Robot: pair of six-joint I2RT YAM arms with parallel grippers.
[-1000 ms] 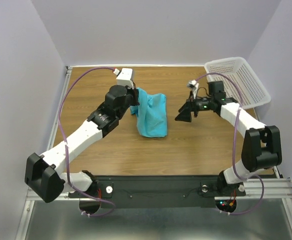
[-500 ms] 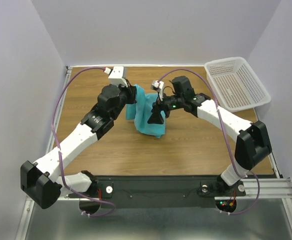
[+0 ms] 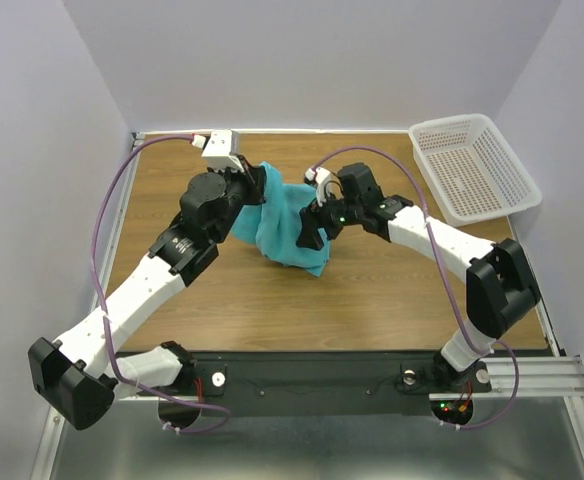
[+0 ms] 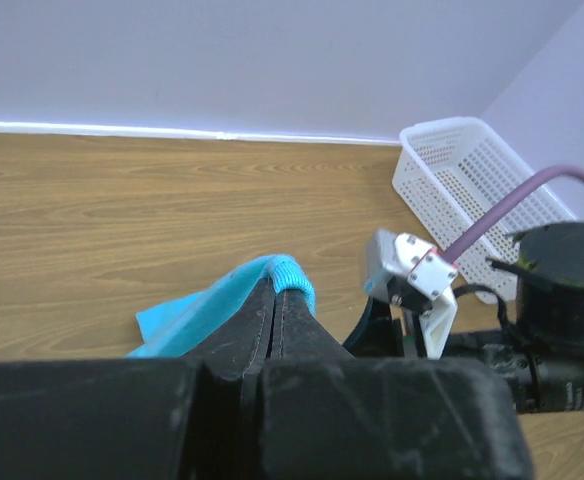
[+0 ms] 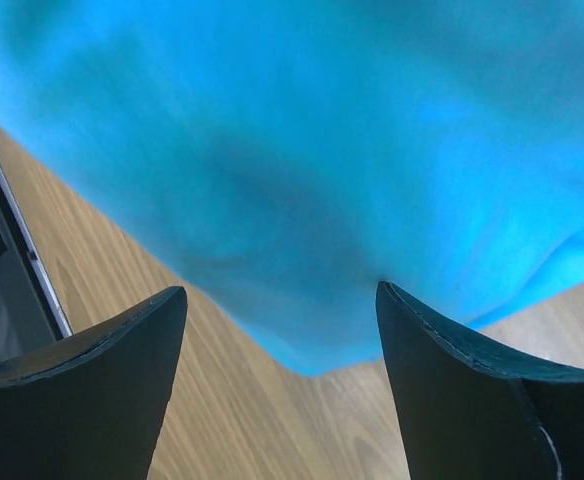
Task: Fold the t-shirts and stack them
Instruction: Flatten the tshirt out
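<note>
The turquoise t-shirt is clamped at one edge by the left hand. The right hand, spread apart before the hanging cloth, is best closed only once an edge is gathered well between its sides.

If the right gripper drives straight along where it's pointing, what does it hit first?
Most likely the t-shirt, pinched up by the left gripper. Blue cloth fills the view ahead of the open right gripper, with the table below. How near the cloth is cannot be judged.
</note>
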